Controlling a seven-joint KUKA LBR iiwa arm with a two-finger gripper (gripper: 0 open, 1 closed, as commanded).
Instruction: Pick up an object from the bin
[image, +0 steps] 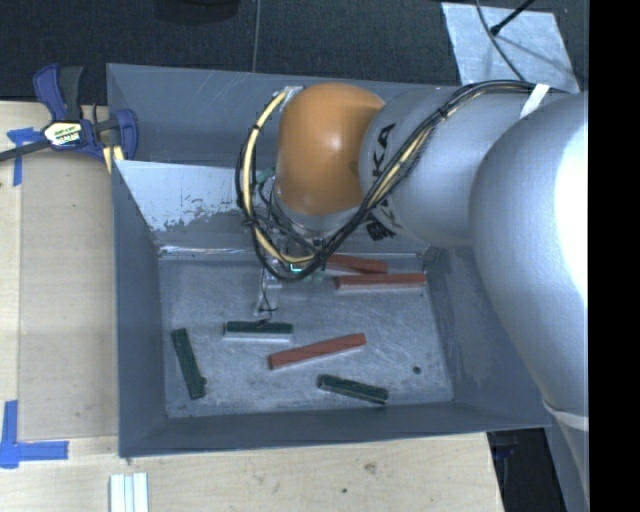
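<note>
My gripper (267, 303) hangs below the orange wrist cover, in the middle of the bin. It comes down right onto a short dark green bar (258, 327) that lies flat and crosswise on the bin floor. Its tip meets the bar's upper edge near the middle. A red-brown bar (316, 351) lies slightly tilted just to the front right of that bar. Further to the front right rests another dark green bar (352, 389).
A third dark green bar (187, 363) lies lengthwise near the front left corner. Two red-brown bars (380, 283) (358, 265) lie at the back right, partly under the arm. The arm covers the bin's right and back.
</note>
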